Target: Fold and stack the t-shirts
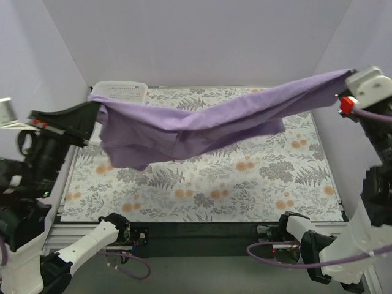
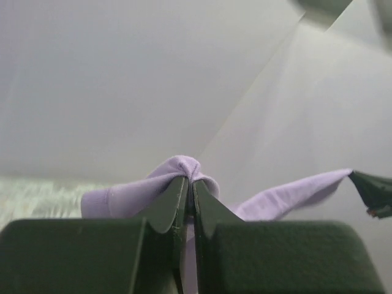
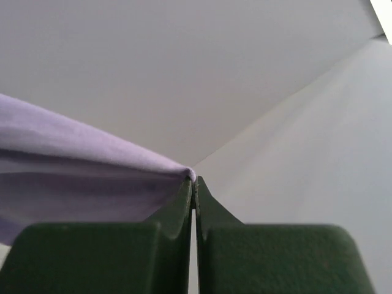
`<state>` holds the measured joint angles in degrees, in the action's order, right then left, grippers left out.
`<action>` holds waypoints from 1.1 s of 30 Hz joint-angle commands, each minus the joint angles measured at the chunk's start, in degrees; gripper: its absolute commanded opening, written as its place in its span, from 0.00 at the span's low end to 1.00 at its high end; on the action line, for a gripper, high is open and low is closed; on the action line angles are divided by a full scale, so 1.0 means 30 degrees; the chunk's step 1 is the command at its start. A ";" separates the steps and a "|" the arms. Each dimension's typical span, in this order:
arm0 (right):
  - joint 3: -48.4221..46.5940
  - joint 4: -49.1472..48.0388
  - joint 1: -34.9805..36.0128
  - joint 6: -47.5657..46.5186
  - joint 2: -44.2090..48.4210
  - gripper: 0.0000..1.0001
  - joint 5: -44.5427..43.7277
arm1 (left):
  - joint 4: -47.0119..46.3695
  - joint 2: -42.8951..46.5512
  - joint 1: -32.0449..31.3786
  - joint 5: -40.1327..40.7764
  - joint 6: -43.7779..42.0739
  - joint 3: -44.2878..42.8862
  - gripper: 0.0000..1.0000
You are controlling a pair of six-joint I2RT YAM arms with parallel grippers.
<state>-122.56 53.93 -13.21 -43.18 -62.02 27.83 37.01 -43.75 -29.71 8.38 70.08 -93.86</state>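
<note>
Left jaws: closed, gripping a bunched knot of the lavender t-shirt, which puffs out over the tips of the dark green fingers. Right jaws: closed likewise, pinching a thin edge of the same cloth right at the tips; in the right wrist view the fabric runs off to the left. Between them we list one t-shirt, plain, no print visible, held up in the air and stretched as a long sagging band from the far left to the far right of the scene, the right end the higher. The bulk hangs in loose folds below the left end, over the left part of the desk; we cannot tell whether the lowest fold touches the surface. Left arm: dark, reaching in from the left edge. Right arm: dark with a white head and a red patch, at the right edge. Desk: covered with a print of ferns and orange blossoms. One white lattice basket: at the far left corner of the desk, just behind the left end of the shirt and partly hidden by it. Purple cables: looping by the arm bases at the near edge. Plain pale walls: enclosing the left, far and right sides.
</note>
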 commanded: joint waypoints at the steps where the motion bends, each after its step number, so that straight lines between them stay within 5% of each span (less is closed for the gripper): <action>1: -0.4556 -0.2675 0.0097 0.3260 -0.0599 0.01 -0.5835 | -0.4275 -0.0855 0.0090 -0.0216 -0.2353 -0.4879 0.00; 7: -0.5141 -0.5348 0.1878 0.2295 0.0105 0.01 -1.0147 | -0.5219 -0.1617 0.0119 0.0224 -0.3087 -0.7963 0.00; 12: -0.5610 -0.6141 0.3085 0.1561 0.0546 0.01 -1.1065 | -0.5453 -0.1678 0.0090 -0.0391 -0.2854 -0.7737 0.00; 19: -0.3359 -0.5145 0.3203 0.2410 0.0400 0.01 -0.8403 | -0.6625 -0.1151 0.0090 -0.0363 -0.2824 -0.3990 0.00; 27: 0.3989 -0.4734 0.3203 0.3142 -0.0155 0.01 -0.5149 | -0.7969 -0.2232 0.0090 0.2588 -0.1946 0.3238 0.00; 30: 0.3855 -0.5349 0.3203 0.3640 -0.1939 0.01 -0.4854 | -1.0282 -0.3928 0.0119 0.3268 -0.1916 0.3983 0.00; 33: 0.0728 -0.5876 0.3203 0.4195 -0.4370 0.01 -0.5701 | -1.1194 -0.6914 0.0207 0.3067 -0.1478 0.1561 0.00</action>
<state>-112.62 41.25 -3.70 -33.56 -70.96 11.35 11.09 -58.74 -29.69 14.98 64.42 -83.99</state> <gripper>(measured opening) 0.021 0.020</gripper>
